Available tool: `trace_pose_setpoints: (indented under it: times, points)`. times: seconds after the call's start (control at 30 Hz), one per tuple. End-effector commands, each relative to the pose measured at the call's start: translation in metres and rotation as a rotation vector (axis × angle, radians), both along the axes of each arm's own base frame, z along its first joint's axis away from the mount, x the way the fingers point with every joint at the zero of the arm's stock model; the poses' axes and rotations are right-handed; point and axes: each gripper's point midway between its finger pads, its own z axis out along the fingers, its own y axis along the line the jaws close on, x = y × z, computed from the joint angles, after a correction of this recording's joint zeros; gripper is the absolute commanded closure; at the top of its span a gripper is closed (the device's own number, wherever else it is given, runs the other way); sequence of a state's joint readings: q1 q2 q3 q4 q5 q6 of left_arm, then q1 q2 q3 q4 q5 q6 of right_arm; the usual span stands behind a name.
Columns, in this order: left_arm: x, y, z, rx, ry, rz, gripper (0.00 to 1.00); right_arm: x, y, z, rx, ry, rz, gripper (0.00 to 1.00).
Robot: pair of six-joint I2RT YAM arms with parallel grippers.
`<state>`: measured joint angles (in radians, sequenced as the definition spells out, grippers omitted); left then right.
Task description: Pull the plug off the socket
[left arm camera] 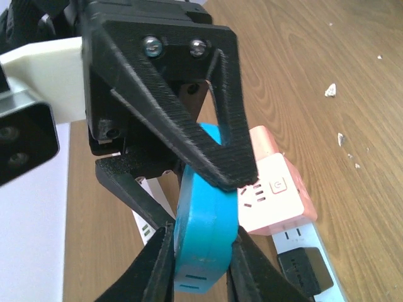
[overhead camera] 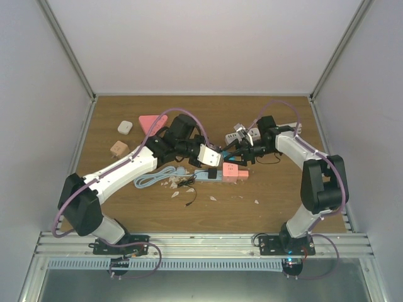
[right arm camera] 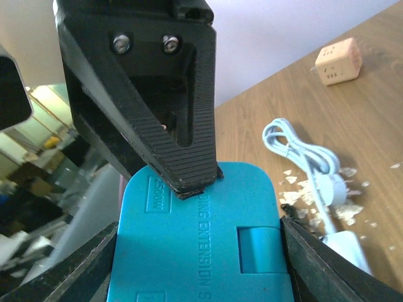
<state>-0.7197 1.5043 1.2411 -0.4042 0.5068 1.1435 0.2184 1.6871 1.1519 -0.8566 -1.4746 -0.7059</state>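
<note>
While left gripper (left arm camera: 201,248) pinches plug (left arm camera: 196,207) across flat faces, right gripper (right arm camera: 199,251) clamps its narrow edges; white strip (left arm camera: 301,241) lies just beside.

I see my left gripper (left arm camera: 203,263) pinching the blue plug (left arm camera: 206,211) on its two flat faces. Just right of it, a pink adapter (left arm camera: 277,189) sits on the light-blue power strip (left arm camera: 297,242).

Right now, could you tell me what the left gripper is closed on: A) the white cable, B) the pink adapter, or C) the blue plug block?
C: in the left wrist view the left gripper pinches the blue plug block between its fingers.
</note>
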Motion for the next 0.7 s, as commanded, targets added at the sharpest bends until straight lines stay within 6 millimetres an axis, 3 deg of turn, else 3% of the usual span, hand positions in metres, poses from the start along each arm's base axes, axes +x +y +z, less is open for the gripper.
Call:
trace_pose_setpoints:
  times: [0.0, 0.07, 0.13, 0.43, 0.67]
  points:
    - [-0.009, -0.011, 0.005, -0.04, 0.076, -0.028, 0.93, 0.0, 0.004, 0.015, 0.061, -0.099, 0.026, 0.36]
    - [-0.007, -0.007, 0.003, -0.046, 0.114, -0.011, 0.99, -0.001, 0.003, 0.019, 0.052, -0.14, 0.024, 0.22]
    - [-0.004, -0.004, 0.005, -0.063, 0.164, 0.01, 1.0, -0.001, -0.001, 0.024, 0.038, -0.209, 0.008, 0.15]
    - [0.015, 0.01, 0.023, -0.15, 0.457, 0.081, 1.0, 0.003, -0.007, 0.018, -0.124, -0.555, -0.147, 0.1]
    - [0.012, 0.01, 0.039, -0.204, 0.565, 0.056, 1.0, 0.009, 0.008, 0.02, -0.226, -0.721, -0.206, 0.11]
